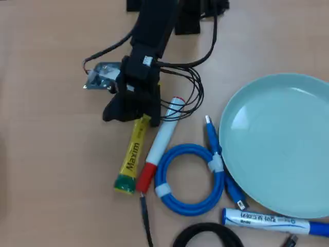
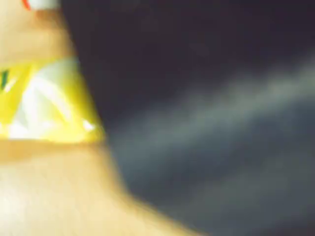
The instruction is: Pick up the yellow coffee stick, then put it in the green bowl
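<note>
One tool [image 1: 134,114] is down low over the top end of the yellow coffee stick [image 1: 130,157], and its jaws are wide apart, not gripping the packet. This looks like the grasp step; next it needs a firm pinch, then a lift. Its arm [image 1: 152,32] reaches in from the top edge, bent down steeply. The stick lies on the desk [image 1: 46,154] beside a white marker [image 1: 160,144], well apart from the green bowl [image 1: 280,144]
</note>
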`<state>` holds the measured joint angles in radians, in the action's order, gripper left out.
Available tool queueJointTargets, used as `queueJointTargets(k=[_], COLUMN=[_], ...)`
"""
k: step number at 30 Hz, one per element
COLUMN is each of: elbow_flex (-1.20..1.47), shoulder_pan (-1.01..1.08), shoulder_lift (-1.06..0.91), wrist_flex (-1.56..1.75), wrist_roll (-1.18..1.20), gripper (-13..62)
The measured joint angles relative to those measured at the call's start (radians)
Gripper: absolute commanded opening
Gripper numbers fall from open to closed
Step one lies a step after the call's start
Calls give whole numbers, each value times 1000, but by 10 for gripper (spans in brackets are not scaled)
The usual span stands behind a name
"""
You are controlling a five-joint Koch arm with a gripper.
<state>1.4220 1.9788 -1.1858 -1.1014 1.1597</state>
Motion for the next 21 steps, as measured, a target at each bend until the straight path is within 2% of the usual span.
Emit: queueJointTargets(k=[3, 5, 7, 14, 21], elbow_flex=[-35, -43, -43, -44, -52], shoulder_pan=[0, 0, 0, 11, 34], shoulder_lift=[29, 40, 40, 40, 40], wrist_flex=[2, 2, 2, 6, 9], wrist_roll=[0, 0, 0, 107, 106], gripper=[561, 495, 388, -82, -69])
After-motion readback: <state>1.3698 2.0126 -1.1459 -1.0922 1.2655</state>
